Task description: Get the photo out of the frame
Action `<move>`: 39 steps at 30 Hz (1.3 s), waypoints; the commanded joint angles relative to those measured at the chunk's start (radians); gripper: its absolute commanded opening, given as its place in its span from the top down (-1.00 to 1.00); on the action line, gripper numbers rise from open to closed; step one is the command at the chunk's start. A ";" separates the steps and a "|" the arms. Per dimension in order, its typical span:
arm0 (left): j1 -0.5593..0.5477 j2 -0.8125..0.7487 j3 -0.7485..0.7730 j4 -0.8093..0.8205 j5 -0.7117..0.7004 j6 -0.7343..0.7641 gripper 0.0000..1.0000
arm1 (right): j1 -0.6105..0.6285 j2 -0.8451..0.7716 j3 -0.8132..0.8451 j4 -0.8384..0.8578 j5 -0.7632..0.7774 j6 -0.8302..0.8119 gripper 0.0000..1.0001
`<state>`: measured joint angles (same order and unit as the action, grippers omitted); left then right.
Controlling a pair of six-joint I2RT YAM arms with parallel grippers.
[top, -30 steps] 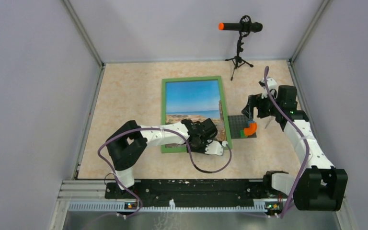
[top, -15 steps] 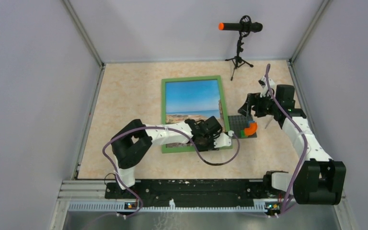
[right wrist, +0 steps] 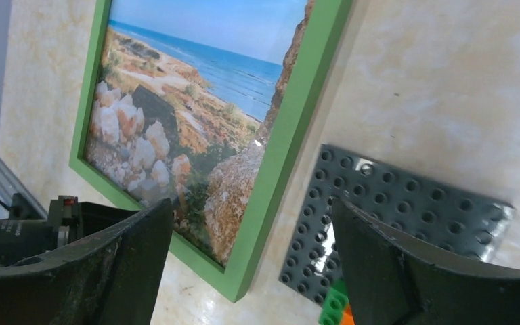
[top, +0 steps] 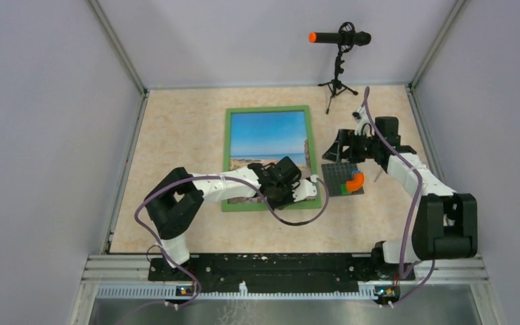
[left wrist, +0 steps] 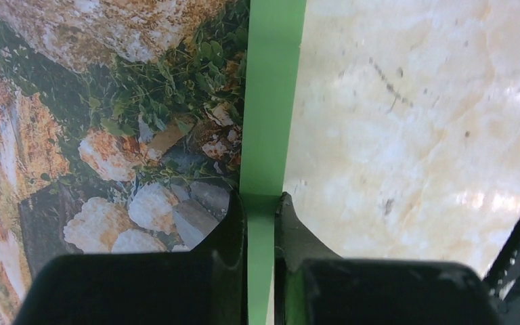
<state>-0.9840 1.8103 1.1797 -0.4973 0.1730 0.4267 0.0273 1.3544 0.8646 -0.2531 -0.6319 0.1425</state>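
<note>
Two tools at the frame on the worktop.
Left tool pinches its green border; right tool gapes wide near the grey baseplate.

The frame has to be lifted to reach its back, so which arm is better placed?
Left. The left gripper is shut on the frame at its green front edge, near the middle. The right gripper hangs open above the grey baseplate, holding nothing.

baseplate just beside frame rt edge, mic stand behind
</note>
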 commanded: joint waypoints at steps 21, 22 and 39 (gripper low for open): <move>0.171 -0.346 -0.130 0.065 0.295 -0.066 1.00 | 0.183 0.536 0.127 0.523 -0.451 0.578 -0.65; 0.170 -0.348 -0.134 0.065 0.302 -0.063 1.00 | 0.195 0.556 0.123 0.557 -0.468 0.606 -0.65; 0.168 -0.390 -0.199 0.109 0.361 -0.016 1.00 | 0.279 0.656 -0.029 1.305 -0.468 0.617 -0.65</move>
<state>-0.8116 1.4727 0.9848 -0.4435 0.4358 0.4034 0.2752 2.0853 0.8627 0.9791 -1.0805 0.7719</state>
